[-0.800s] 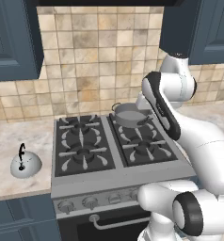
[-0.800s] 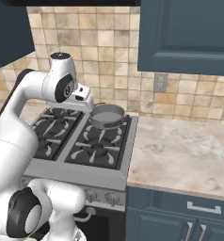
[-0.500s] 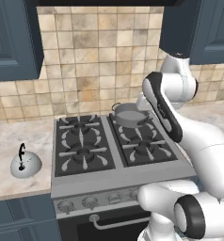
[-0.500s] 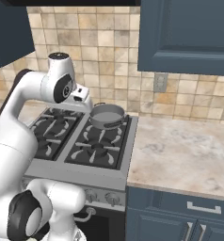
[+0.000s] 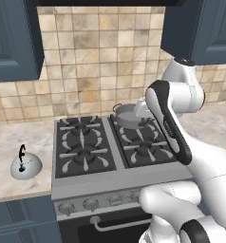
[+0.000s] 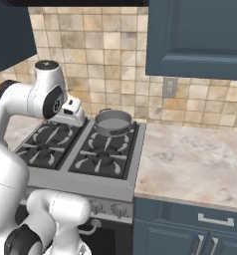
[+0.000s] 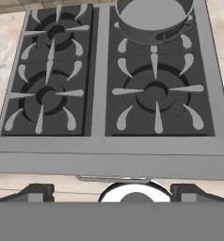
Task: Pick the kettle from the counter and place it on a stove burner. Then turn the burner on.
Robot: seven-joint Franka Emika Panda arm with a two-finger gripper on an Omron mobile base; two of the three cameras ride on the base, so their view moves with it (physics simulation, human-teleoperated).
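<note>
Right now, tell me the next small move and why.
Probably swing the open gripper left toward the kettle: it sits untouched on the counter left of the stove, while the hand hovers above the burners beside the pot.

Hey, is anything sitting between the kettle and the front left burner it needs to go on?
Nothing visible. The kettle stands on the counter left of the stove, and the front-left burner is bare. The pot sits on the back-right burner, off that path.

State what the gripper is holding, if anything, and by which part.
Nothing. The gripper is open above the stove; the kettle sits untouched on the counter.
</note>
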